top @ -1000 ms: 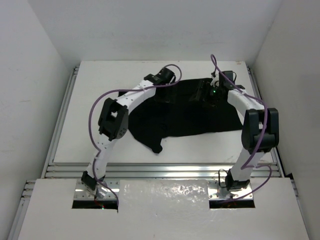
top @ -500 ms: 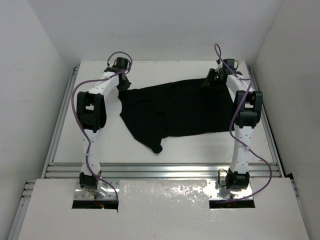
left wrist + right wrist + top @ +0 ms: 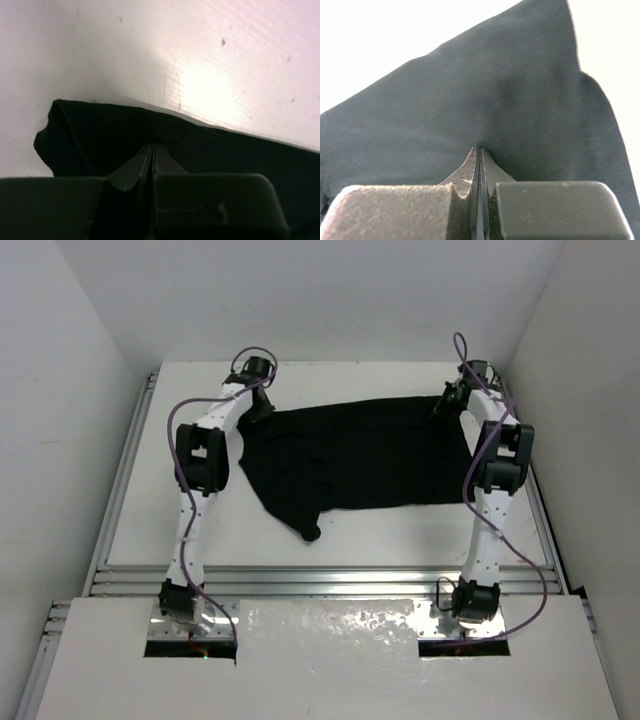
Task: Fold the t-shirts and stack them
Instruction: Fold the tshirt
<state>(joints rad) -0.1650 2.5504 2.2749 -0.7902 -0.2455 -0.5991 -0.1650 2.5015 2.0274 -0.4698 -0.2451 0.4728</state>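
Note:
A black t-shirt [image 3: 350,455] lies spread across the far half of the white table [image 3: 200,530], with one lobe trailing toward the near left. My left gripper [image 3: 262,408] sits at its far left corner, shut on the fabric edge. In the left wrist view the t-shirt [image 3: 90,135] puckers up into the closed tips of the left gripper [image 3: 151,146]. At the far right corner my right gripper [image 3: 443,408] is likewise shut on cloth. The right wrist view shows the right gripper [image 3: 479,148] pinching a fold of the t-shirt [image 3: 510,90].
White walls [image 3: 70,440] enclose the table on the left, right and back. Metal rails [image 3: 320,580] run along the near edge, in front of the arm bases. Purple cables [image 3: 180,440] loop beside both arms.
Both grippers went from open near the middle of the shirt's far edge to shut at its far corners. The shirt's far edge is about as wide as before.

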